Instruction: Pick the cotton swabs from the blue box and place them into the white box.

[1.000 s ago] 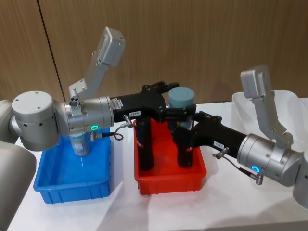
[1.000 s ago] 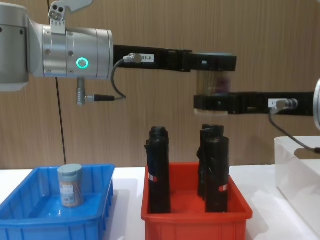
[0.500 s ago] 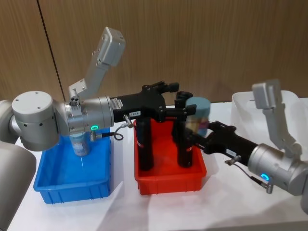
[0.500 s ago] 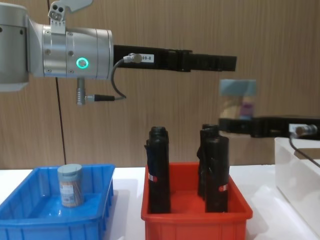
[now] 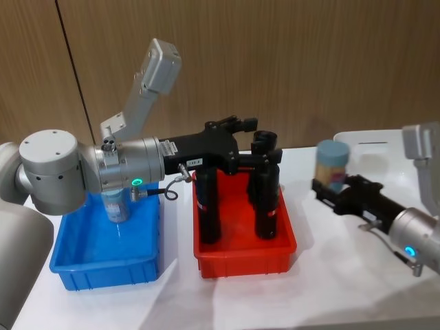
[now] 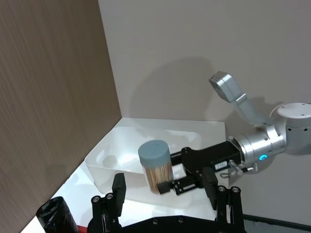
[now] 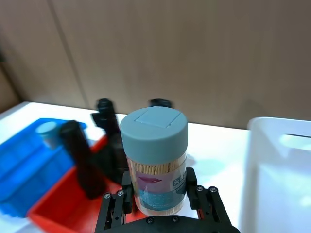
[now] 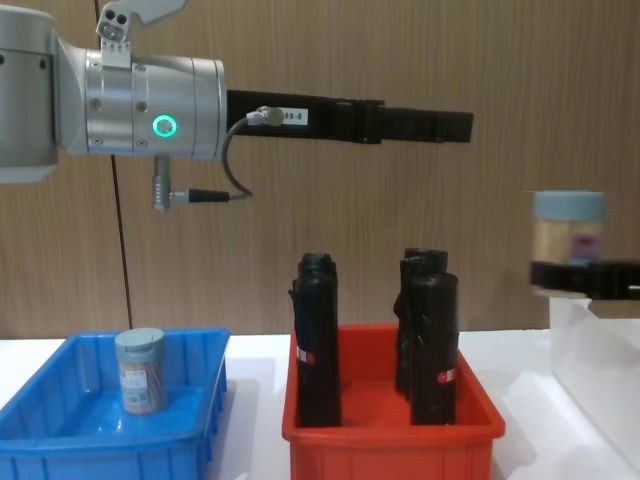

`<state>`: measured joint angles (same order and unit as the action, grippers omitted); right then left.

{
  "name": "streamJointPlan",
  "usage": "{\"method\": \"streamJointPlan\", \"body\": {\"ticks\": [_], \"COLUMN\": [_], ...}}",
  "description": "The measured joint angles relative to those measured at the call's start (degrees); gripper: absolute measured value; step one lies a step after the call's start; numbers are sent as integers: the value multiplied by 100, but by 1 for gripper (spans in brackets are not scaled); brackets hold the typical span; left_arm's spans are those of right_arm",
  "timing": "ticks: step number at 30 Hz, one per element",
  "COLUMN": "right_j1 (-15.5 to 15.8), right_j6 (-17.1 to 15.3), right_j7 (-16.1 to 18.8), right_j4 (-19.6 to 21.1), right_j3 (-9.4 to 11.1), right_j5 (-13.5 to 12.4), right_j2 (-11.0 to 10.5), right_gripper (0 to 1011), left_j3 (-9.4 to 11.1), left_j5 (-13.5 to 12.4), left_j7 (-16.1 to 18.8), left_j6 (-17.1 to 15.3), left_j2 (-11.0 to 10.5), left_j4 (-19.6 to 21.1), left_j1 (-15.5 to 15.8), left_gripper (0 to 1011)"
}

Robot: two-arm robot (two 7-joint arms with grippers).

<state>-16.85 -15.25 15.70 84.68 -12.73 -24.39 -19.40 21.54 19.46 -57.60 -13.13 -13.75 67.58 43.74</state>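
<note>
Right wrist view: my right claw (image 7: pixel 159 190) clamped on clear plastic cotton swab jar (image 7: pixel 153 160), round pale blue lid (image 7: pixel 153 127), upright, near translucent white box (image 7: pixel 265 170). My left claw (image 5: pixel 238 124) spread, empty, above red bin (image 5: pixel 240 261). Second jar (image 5: pixel 115 206) stands in glossy blue box (image 5: pixel 103 268).

There are two jars of cotton swabs (image 5: pixel 331 161), one between the fingers of the right gripper (image 5: pixel 330 185); three bins (image 5: pixel 103 265); at least three black cylinders (image 5: pixel 207 206).

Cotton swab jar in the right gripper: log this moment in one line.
right gripper: shut on cotton swab jar, upright, by white box | left gripper: open, above red bin | blue box: second jar inside
</note>
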Motion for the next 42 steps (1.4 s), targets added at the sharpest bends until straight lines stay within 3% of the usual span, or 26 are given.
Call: {"method": "streamJointPlan", "body": {"ticks": [9, 23, 35, 42], "right_j1": [-216, -863, -1130, -1178], "right_j6": [176, 306, 381, 408], "right_j7": [-343, -606, -616, -613], "right_j4": [-517, -1778, -2297, -2392], "right_j3": [177, 344, 408, 439], "right_j5": [150, 532, 651, 656], "right_j2": [-85, -96, -84, -86], "right_gripper": [622, 622, 963, 1002], "left_j3": [0, 0, 0, 0], "left_j5": [0, 0, 0, 0], "left_j7": [0, 0, 0, 0], "left_j6": [0, 0, 0, 0], "left_j2": [0, 0, 0, 0], "left_j4": [0, 0, 0, 0], "left_j1": [0, 0, 0, 0], "left_gripper": [1004, 1004, 1004, 1004]}}
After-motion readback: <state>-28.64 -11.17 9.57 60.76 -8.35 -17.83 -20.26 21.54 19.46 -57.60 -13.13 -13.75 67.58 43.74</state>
